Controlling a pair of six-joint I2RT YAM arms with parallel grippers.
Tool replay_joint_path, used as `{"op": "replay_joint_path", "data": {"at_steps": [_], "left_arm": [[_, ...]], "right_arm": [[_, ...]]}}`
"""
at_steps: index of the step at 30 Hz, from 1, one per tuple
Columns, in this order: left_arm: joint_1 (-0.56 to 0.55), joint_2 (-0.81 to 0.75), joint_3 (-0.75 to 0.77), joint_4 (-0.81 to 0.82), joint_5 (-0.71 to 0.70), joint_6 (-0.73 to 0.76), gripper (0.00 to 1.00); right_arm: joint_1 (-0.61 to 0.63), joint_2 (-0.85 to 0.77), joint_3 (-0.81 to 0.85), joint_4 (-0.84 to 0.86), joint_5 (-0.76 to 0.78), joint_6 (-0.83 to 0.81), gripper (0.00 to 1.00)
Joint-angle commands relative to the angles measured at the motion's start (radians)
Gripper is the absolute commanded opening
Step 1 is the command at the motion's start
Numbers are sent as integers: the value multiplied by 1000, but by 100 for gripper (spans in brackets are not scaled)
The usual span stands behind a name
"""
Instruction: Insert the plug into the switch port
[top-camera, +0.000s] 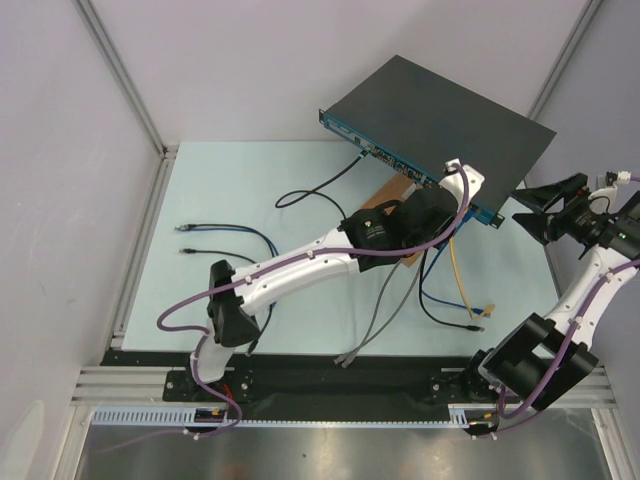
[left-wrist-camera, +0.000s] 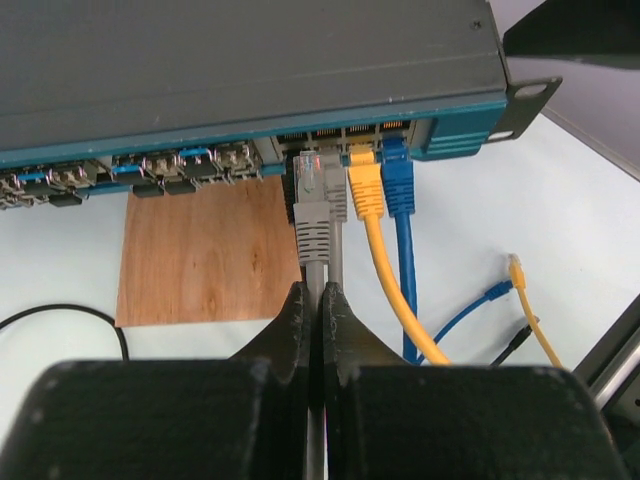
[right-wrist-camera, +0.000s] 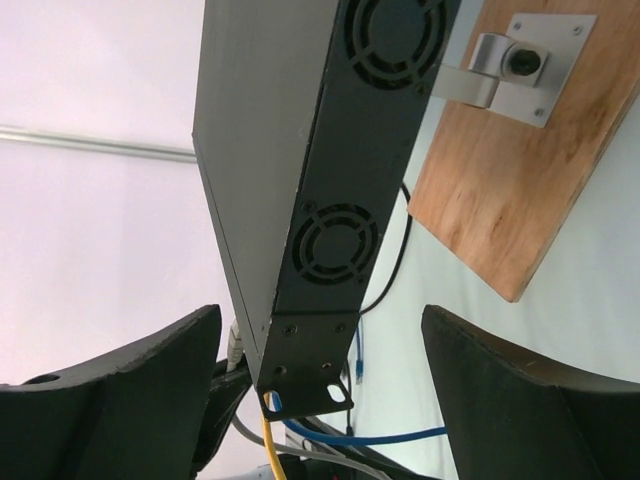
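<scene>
Switch (top-camera: 440, 115) sits raised at the far edge of the worktop (top-camera: 220, 180), toward its right corner. Left gripper (left-wrist-camera: 312, 300) is clenched on the grey cable (left-wrist-camera: 316, 272) just behind the grey plug (left-wrist-camera: 312, 200). The plug's tip meets a port beside the yellow plug (left-wrist-camera: 365, 185); whether it is seated is unclear. Right gripper (right-wrist-camera: 320, 330) stands spread, with the switch's right end between its fingers.

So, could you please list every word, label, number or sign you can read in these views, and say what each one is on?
Readable text: none.
On the switch, any print beside the sockets on its blue front is too small and blurred to read.
On the grey cable and the wooden board, no markings are visible.
</scene>
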Motion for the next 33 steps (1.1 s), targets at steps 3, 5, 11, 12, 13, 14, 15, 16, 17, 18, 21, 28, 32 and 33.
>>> {"op": "replay_joint_path", "data": {"at_steps": [3, 5, 11, 12, 13, 14, 15, 16, 17, 18, 21, 28, 32, 33], "left_arm": [[15, 25, 96, -2, -3, 22, 0], [18, 36, 113, -5, 1, 24, 0], [31, 50, 128, -19, 18, 16, 0], [34, 52, 128, -24, 21, 15, 0], [37, 52, 128, -28, 26, 11, 0], [40, 52, 126, -34, 31, 7, 0], [43, 53, 126, -45, 35, -1, 0], [44, 53, 126, -50, 40, -4, 0], [47, 53, 125, -56, 44, -7, 0], [46, 53, 125, -62, 47, -8, 0], [47, 53, 125, -68, 54, -13, 0], [52, 70, 154, -56, 52, -8, 0], [54, 81, 177, -57, 52, -10, 0], [54, 82, 179, -57, 52, -10, 0]], "right_arm": [[23, -41, -19, 82, -16, 34, 81], [31, -41, -23, 88, -12, 34, 77], [40, -46, -26, 107, -7, 40, 68], [41, -46, -26, 107, -7, 40, 67], [41, -46, -26, 108, -7, 40, 66], [41, -46, -27, 111, -7, 42, 65], [43, -47, -27, 113, -5, 43, 64], [43, -46, -30, 116, -4, 46, 64], [43, -46, -30, 122, -4, 49, 64], [46, -46, -33, 125, -5, 57, 63], [46, -44, -41, 140, -5, 66, 62], [58, -46, -44, 156, -4, 74, 58], [64, -47, -46, 159, -4, 69, 55], [66, -47, -46, 159, -4, 68, 54]]}}
